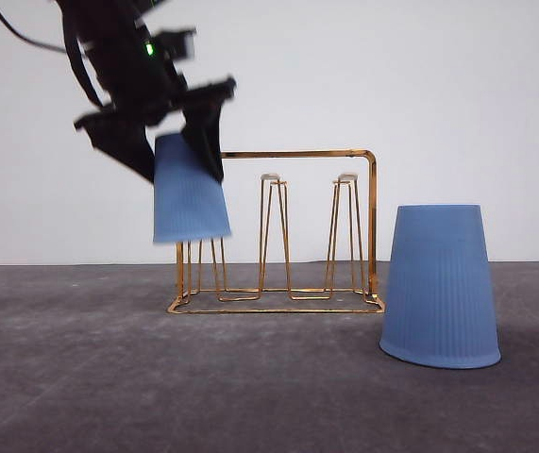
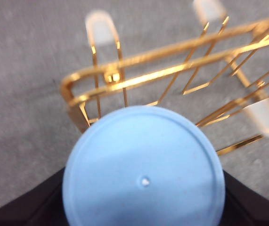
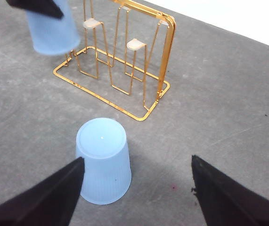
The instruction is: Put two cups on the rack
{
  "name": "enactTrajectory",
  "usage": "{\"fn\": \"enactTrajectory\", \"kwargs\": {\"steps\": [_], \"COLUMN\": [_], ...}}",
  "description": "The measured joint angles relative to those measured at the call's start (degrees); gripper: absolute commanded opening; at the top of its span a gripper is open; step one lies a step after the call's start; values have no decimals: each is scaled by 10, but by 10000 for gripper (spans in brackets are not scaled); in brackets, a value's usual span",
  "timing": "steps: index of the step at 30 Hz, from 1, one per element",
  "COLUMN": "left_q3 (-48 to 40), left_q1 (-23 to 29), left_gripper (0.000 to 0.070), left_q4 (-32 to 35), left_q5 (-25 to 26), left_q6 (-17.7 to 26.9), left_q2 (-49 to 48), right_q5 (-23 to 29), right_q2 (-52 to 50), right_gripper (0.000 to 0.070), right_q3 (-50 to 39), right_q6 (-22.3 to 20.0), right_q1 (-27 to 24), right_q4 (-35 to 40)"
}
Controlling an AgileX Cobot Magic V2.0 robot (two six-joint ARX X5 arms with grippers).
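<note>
Your left gripper [image 1: 170, 127] has its fingers clamped on the closed end of one cup [image 1: 190, 193], holding it mouth down and a little tilted. That orientation is likely chosen so the open mouth can drop over a prong. The cup hangs in the air over the left end of the rack [image 1: 278, 236], its rim well above the base wire, and it hides the prongs at that end, so you cannot tell from the front view whether it is already threaded on one. The left wrist view looks down on the cup's round bottom, with the gold frame just beyond it.

Your right gripper [image 3: 136, 188] has its fingers spread wide and empty, hovering near the second cup [image 3: 103, 160]. That cup stands upside down on the grey table [image 1: 80, 377], just beside the right end of the rack, where your right arm can reach it. Two white-tipped prongs [image 1: 270, 177] stand free in the middle and right of the rack.
</note>
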Motion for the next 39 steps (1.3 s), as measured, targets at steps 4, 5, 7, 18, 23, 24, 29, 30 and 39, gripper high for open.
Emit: {"fn": "enactTrajectory", "kwargs": {"steps": [4,5,7,18,23,24,29,30,39], "left_q3": [0,0,0,30,65,65,53,40,-223], "left_q1": [0,0,0,0,1,2,2,2,7], "left_gripper": [440,490,547,556,550,550,456,420,388], "left_q4": [0,0,0,-102,-242,-264,-286,-279,-153], "left_q5": [0,0,0,3,23,30,70,77,113], "left_q6": [0,0,-2,-3,11,12,15,16,-6], "left_q2": [20,21,21,22,-16,-31,-94,-108,-303], "right_q5": [0,0,0,0,-2,-4,-22,-25,-77], "right_q2": [0,0,0,0,0,0,2,4,92], "right_gripper": [459,459,459,459,460,460,460,460,468], "right_q3": [0,0,0,0,0,0,0,0,0], "right_q6": [0,0,0,0,6,9,27,33,91], "right_q1": [0,0,0,0,0,0,0,0,16], "right_q4": [0,0,0,0,0,0,0,0,31]}}
